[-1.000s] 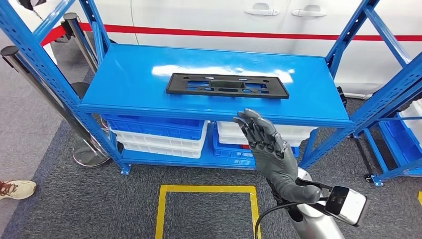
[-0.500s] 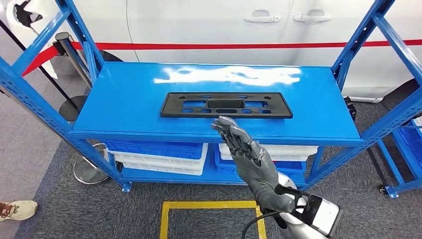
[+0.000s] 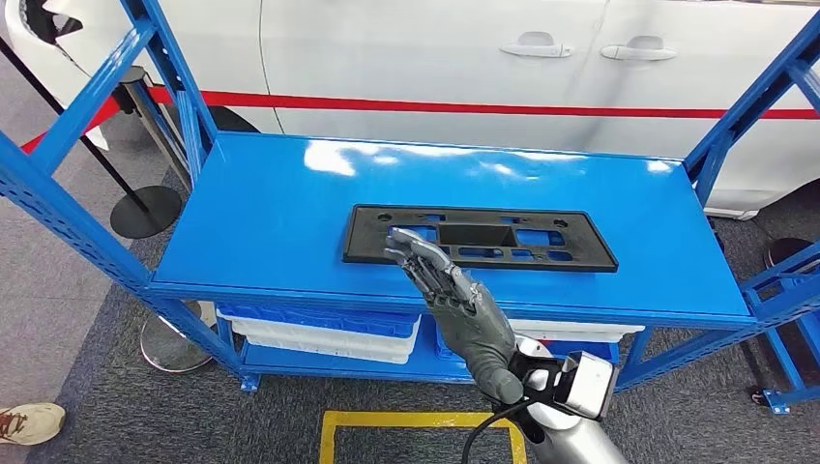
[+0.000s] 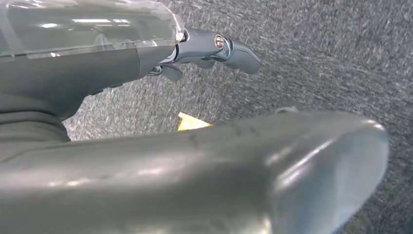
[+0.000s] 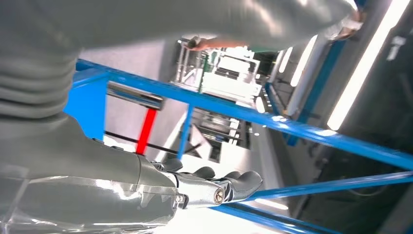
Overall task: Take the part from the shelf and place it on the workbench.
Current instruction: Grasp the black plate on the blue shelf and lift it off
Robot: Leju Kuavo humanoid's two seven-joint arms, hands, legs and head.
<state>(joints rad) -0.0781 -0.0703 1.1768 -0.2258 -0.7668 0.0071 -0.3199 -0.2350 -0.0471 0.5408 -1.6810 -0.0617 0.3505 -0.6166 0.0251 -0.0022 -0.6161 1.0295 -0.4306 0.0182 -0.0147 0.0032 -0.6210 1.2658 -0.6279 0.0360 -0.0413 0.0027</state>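
Note:
A flat black rectangular part (image 3: 541, 253) with several cut-outs lies on the top board of the blue shelf (image 3: 271, 213), near its front edge. My right hand (image 3: 454, 300) reaches over that edge with its fingers stretched out and apart. Its fingertips (image 3: 401, 240) are over the left portion of the part, and I cannot tell whether they touch it. In the right wrist view the same hand (image 5: 209, 187) holds nothing, with blue shelf beams beyond it. My left hand (image 4: 185, 161) hangs over grey carpet with nothing in it, fingers (image 4: 229, 48) loosely apart.
A white car (image 3: 435, 58) with a red barrier belt in front of it stands right behind the shelf. Blue and white bins (image 3: 319, 329) fill the lower level. A yellow floor marking (image 3: 425, 420) lies before me, a stanchion base (image 3: 145, 211) at left, a person's shoe (image 3: 29, 422), another blue rack (image 3: 788, 290) at right.
The camera has shifted, so the shelf now sits lower and nearer in the picture. My right hand has moved forward from the shelf's front edge to over the part's left portion.

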